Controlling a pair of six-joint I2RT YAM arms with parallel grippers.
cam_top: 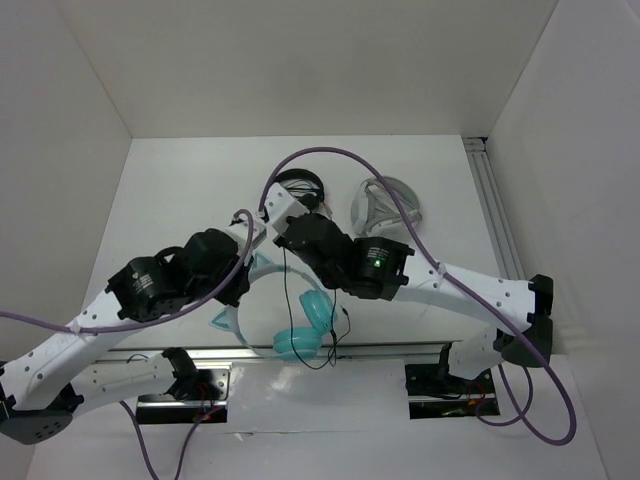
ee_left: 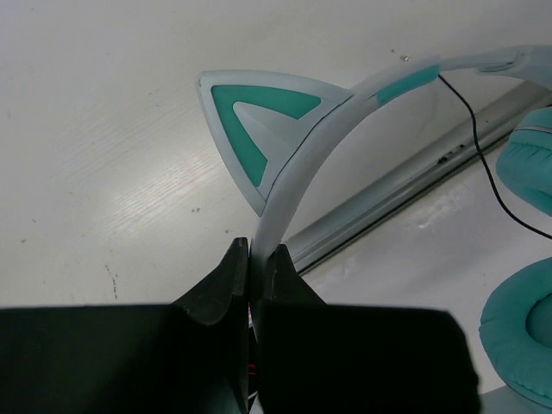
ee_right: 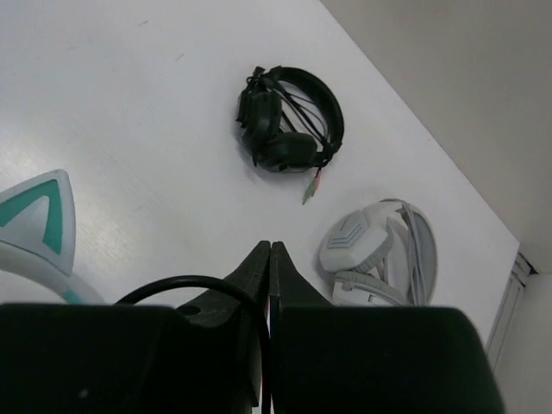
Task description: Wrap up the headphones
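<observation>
Nearest to us, the headphones [cam_top: 300, 335] sat by the front edge of the bench [cam_top: 180, 200], right between the two arm bases. The teal ear cups [ee_left: 517, 336] were down by the aluminium rail [ee_left: 388, 207], and the pale headband [ee_left: 302, 147] arched up and off to the left. The left gripper [ee_left: 256, 259] was clamped narrow on that band just below a cat ear [ee_left: 250, 121], so we figured that arm was the anchor. A bit farther in, the right gripper [ee_right: 269, 259] had its fingers pressed together. The thin black cable [ee_right: 191, 278] looped over one finger and into the seam, so it looked pinched to us. From above, the cable ran near-to-far in a fairly straight line from the cups to that gripper. Our guess is that the winding turns on that line, with the right arm carrying the cable around the held band. Way at the back, well apart from all this, lay the small black headphones [ee_right: 289, 121] and the grey-white headphones [ee_right: 379, 250].
</observation>
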